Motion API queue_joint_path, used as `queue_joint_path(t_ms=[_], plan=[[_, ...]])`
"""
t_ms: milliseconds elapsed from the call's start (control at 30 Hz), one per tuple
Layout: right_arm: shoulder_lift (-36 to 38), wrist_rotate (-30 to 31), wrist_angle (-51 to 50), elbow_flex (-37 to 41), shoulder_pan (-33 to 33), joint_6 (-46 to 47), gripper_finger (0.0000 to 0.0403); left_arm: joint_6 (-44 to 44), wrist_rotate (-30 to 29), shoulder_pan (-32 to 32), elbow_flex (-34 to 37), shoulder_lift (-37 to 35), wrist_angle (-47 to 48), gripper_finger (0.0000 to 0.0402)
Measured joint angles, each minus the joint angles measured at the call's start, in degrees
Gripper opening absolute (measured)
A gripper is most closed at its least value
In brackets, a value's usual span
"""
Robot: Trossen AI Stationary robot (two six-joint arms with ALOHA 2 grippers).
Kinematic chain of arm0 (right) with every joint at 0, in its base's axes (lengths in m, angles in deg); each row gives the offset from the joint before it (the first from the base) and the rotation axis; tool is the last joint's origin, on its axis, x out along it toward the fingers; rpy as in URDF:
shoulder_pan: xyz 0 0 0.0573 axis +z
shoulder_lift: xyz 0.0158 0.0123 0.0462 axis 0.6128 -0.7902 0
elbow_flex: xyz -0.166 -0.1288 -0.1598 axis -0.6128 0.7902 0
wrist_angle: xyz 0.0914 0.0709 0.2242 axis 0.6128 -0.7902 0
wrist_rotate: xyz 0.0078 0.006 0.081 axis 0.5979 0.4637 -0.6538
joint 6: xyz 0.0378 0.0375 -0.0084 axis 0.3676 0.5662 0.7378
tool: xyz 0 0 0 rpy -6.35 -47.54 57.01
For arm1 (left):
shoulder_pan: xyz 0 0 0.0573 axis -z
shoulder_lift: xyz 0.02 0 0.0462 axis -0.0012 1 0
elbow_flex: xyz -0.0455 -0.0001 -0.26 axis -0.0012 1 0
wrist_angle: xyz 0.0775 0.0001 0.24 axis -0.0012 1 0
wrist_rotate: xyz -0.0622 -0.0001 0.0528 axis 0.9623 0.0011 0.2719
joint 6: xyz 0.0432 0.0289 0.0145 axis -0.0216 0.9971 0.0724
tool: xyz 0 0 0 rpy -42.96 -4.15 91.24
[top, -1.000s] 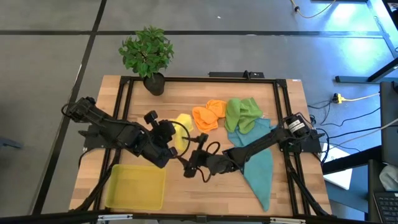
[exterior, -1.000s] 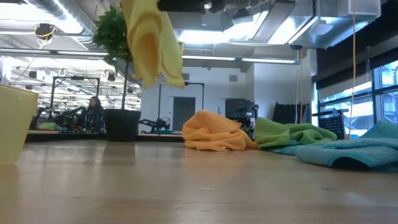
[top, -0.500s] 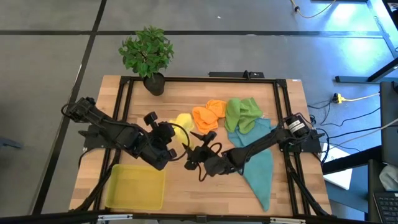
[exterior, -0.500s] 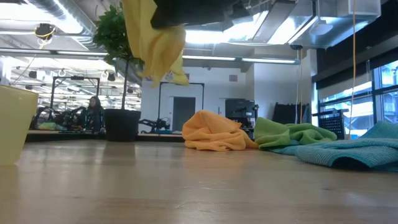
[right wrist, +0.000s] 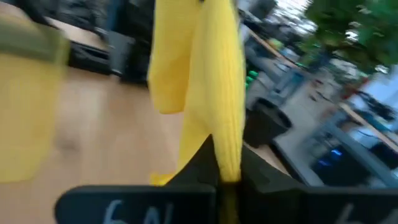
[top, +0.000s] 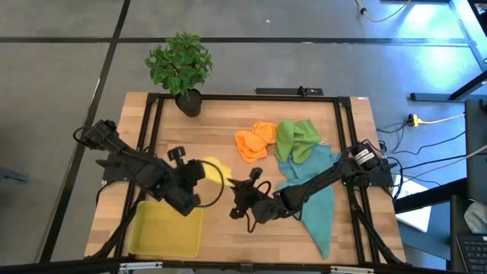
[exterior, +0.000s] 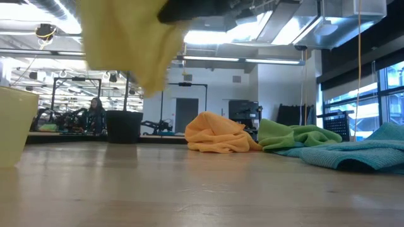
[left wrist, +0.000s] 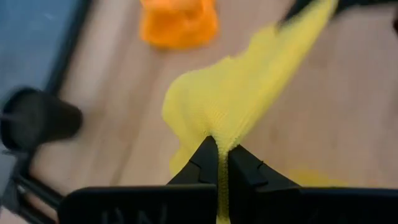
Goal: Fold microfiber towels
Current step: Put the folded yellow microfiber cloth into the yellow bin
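A yellow towel (top: 214,169) hangs in the air over the table's middle, strung between my two grippers. My left gripper (top: 199,175) is shut on one end of it and my right gripper (top: 233,189) on the other. In the low view the yellow towel (exterior: 126,38) is well clear of the tabletop. An orange towel (top: 255,141), a green towel (top: 297,137) and a teal towel (top: 316,198) lie crumpled on the right half of the table. My left gripper pinches a bunched edge of the yellow towel (left wrist: 219,144) between its two fingers. From there the cloth runs off toward my right gripper, clear of the table. My right gripper pinches a gathered fold of the same towel (right wrist: 227,163) between its two fingers. The cloth stretches away from them off the table, with a loose flap (right wrist: 168,68) beside it.
A rigid yellow tray (top: 163,228) sits at the near left, just below my left arm. A potted plant (top: 180,68) stands at the far left edge. Bare wood (top: 221,236) shows between the tray and the teal towel.
My left gripper has gone toward the table's left and near edges, taking the yellow towel with it. The towel, which hung down bunched, is now drawn out between both grippers and has swung to the left in the low view.
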Motion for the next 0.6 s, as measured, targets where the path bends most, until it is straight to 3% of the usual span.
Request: queue_joint_path(t_ms=[267,600], plan=[[0.0,-27.63,0.15,-3.83,0.03,9.83,0.0007,-6.46,14.99,9.52,0.15,0.04,-0.68,0.0],[-3.28,-42.25,3.91,-8.44,-1.77,15.49,0.0006,-16.1,14.0,22.05,0.15,0.04,-0.53,0.0]])
